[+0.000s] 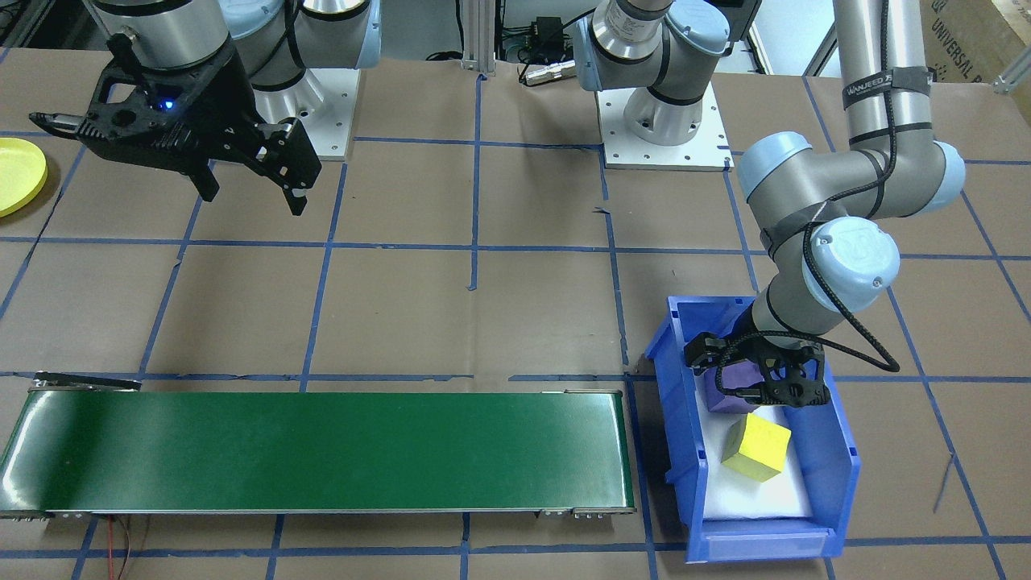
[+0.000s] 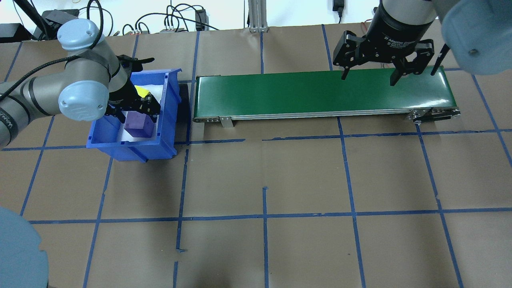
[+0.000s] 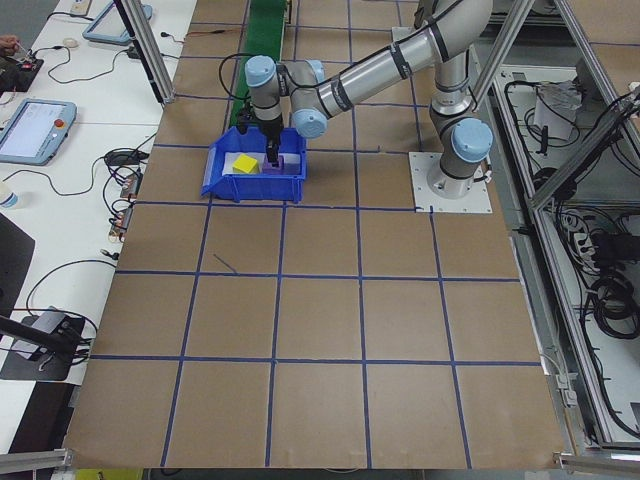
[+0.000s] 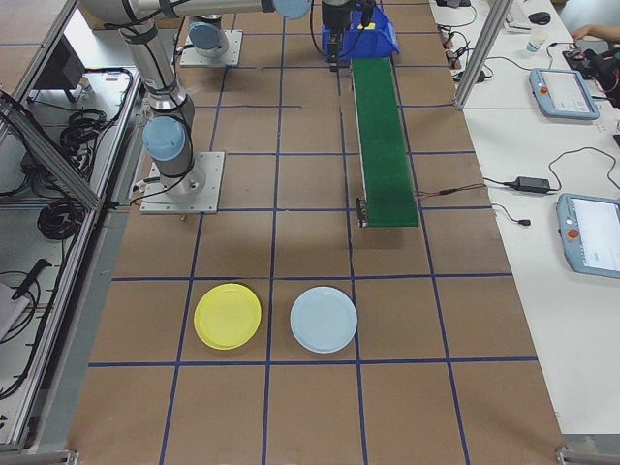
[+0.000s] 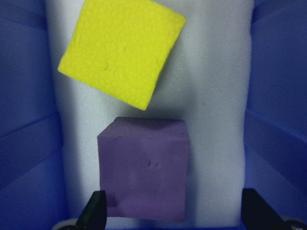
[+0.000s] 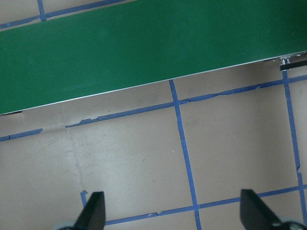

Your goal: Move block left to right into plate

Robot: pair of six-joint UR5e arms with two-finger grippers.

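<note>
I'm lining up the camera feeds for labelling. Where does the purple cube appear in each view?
Front-facing: purple cube lower right, in the blue bin, under the left end effector.
Overhead: upper left, in the bin.
Exterior left: upper left of centre, tiny.
Exterior right: not visible.
Left wrist: lower centre.
Right wrist: not in it.
Shared landmark: the yellow cube beside it.
</note>
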